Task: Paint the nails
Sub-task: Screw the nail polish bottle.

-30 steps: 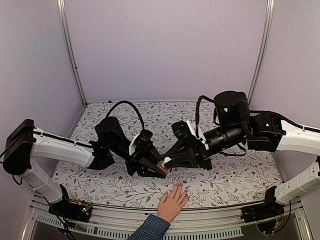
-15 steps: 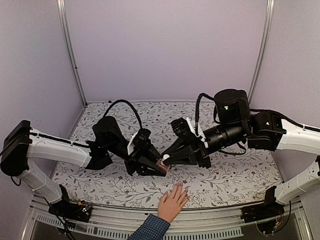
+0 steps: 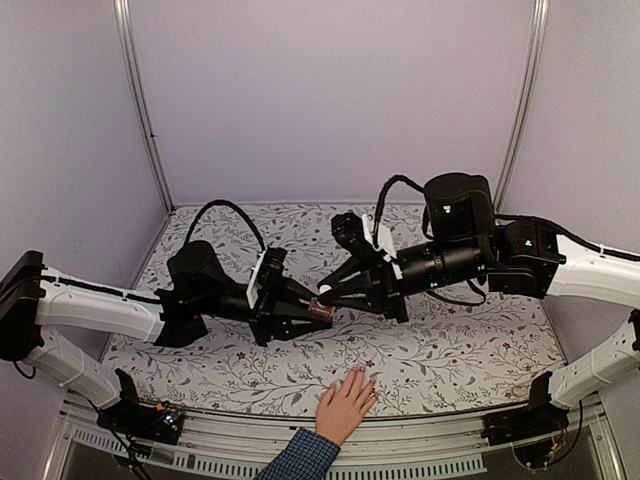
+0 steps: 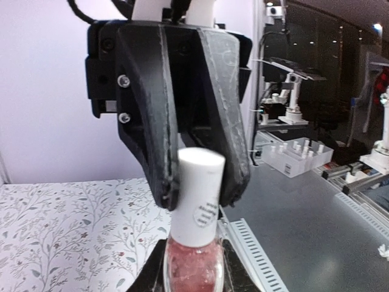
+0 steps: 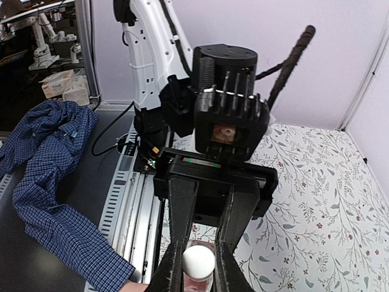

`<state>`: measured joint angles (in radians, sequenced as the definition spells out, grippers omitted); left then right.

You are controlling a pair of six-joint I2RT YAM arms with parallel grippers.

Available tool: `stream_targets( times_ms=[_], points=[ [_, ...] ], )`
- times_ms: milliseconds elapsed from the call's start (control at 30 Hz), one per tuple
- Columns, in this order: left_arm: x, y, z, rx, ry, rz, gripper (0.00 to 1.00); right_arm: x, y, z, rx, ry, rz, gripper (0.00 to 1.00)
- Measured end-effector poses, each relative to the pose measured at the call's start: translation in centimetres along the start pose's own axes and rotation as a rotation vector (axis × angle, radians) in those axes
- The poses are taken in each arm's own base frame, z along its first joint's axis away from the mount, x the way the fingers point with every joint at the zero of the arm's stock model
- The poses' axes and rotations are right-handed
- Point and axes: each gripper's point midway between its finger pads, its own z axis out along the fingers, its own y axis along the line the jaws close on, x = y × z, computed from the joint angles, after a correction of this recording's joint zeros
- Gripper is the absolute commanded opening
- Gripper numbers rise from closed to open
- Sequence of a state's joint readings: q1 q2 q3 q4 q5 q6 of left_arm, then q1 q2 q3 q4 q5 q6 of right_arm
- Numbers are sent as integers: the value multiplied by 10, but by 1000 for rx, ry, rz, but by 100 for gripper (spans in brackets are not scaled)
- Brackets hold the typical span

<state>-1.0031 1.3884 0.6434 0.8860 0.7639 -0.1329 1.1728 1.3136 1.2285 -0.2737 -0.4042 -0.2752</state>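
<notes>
Both hands are closed on the bottle (image 4: 193,271), left hand (image 3: 308,320) at its body, right hand (image 5: 199,271) at its cap (image 4: 200,179), while the tiny, stiff nails (image 3: 360,373), at the near edge of the surface (image 3: 450,350), want only light touch.

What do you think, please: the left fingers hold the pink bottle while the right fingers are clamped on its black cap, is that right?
Not quite: the cap is white, not black, as the left wrist view shows. The left fingers do hold the pink bottle, and the right fingers are clamped on that cap.
</notes>
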Motion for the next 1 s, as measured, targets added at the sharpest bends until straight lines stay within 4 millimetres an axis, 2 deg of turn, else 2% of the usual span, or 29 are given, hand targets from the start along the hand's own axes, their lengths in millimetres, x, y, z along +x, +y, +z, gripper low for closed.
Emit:
stream_targets(
  times_ms=[433, 700, 933, 1000],
  points=[
    [-4, 64, -17, -401, -65, 23, 0, 4, -63, 1, 278, -6, 105, 0],
    [23, 102, -28, -628, -18, 5, 0, 31, -100, 10, 437, 50, 209, 0],
    [37, 118, -32, -775, 22, 38, 0, 47, -116, 13, 507, 63, 318, 0],
    [39, 122, -33, -802, 30, 44, 0, 50, -119, 13, 522, 64, 344, 4]
  ],
)
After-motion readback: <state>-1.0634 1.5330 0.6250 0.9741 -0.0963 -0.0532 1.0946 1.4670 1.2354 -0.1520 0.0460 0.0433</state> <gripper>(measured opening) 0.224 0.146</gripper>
